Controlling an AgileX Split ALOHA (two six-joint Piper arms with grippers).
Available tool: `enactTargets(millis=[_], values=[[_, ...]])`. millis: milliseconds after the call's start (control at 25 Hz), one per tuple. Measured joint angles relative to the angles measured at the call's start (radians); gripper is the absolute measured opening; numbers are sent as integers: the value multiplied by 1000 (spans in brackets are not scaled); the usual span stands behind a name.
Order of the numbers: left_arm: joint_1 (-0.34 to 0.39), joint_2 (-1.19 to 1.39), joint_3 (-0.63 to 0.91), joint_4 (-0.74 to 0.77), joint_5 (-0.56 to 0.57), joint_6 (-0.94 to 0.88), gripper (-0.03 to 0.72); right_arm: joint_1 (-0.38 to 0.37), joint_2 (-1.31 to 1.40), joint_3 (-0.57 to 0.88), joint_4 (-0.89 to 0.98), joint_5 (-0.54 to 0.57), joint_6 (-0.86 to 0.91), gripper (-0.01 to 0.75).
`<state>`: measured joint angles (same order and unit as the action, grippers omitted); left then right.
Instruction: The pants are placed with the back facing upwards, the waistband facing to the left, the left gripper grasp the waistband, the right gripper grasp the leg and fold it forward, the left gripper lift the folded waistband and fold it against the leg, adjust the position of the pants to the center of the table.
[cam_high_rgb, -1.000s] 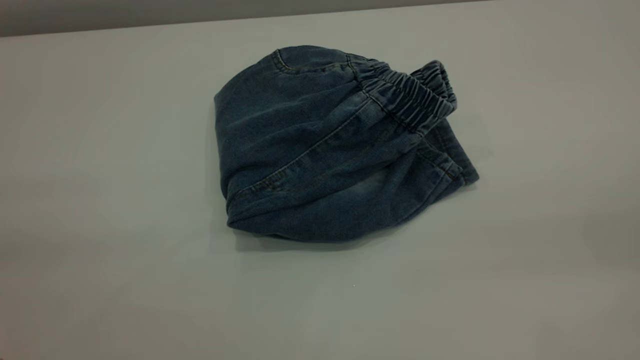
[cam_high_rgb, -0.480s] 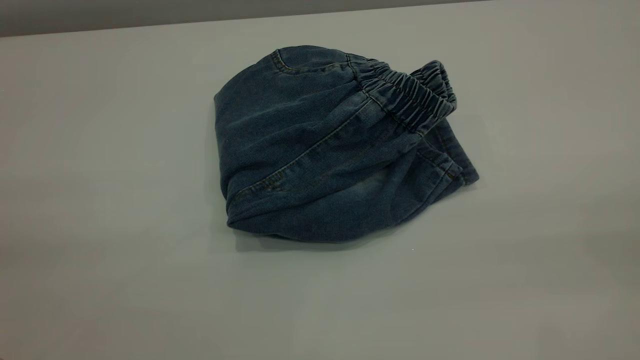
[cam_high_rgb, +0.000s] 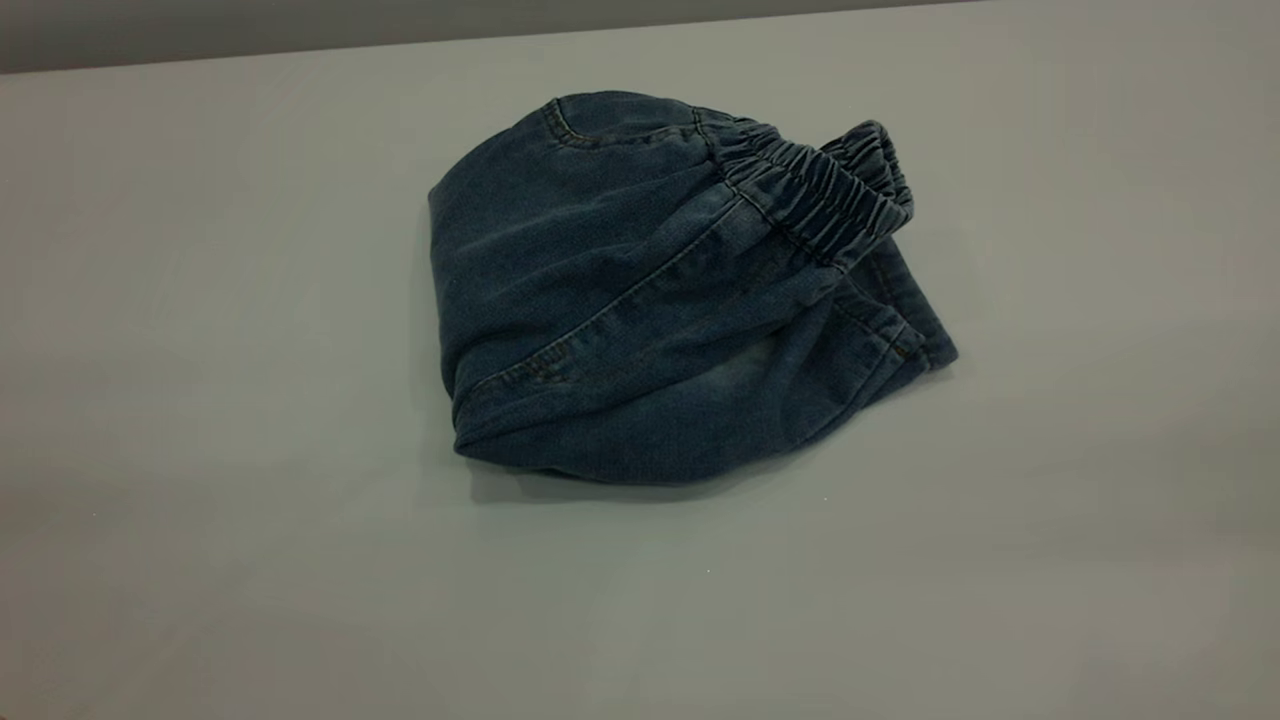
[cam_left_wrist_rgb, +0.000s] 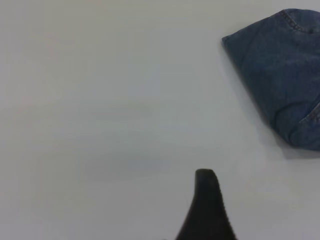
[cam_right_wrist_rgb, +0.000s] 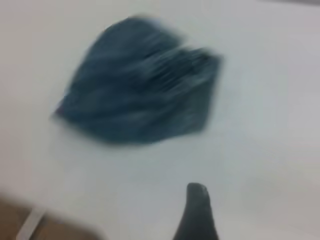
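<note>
One pair of pants (cam_high_rgb: 660, 300) lies folded into a compact bundle on the table (cam_high_rgb: 200, 400), a little toward twelve o'clock from the middle of the exterior view. The waistband (cam_high_rgb: 815, 195) runs along the bundle's two o'clock edge, gathered and dark, resting on top of the leg (cam_high_rgb: 760, 395), whose stitched hem pokes out at about four o'clock. No brand, label or writing can be read on the denim. Neither arm reaches the cloth. The left gripper (cam_left_wrist_rgb: 207, 207) shows only one dark finger over bare table, well apart from the pants' folded edge. The right gripper (cam_right_wrist_rgb: 197, 212) likewise shows a single finger, away from the bundle. Whether either gripper is released or clenched cannot be told.
</note>
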<state>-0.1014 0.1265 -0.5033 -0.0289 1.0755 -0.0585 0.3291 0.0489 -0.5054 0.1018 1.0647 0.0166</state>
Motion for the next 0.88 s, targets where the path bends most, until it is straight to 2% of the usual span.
enactTargets(millis=[120, 240, 480, 880], values=[[0, -15, 0, 0, 0, 1, 487, -137, -49, 0, 2, 0, 1, 484], [0, -57, 0, 0, 1, 1, 487, -197, -50, -1, 3, 0, 1, 484], [57, -128, -1, 1, 2, 1, 487, -199, -49, -1, 4, 0, 1, 483], [59, -127, -1, 1, 3, 1, 487, -199, -49, -1, 4, -1, 0, 483]])
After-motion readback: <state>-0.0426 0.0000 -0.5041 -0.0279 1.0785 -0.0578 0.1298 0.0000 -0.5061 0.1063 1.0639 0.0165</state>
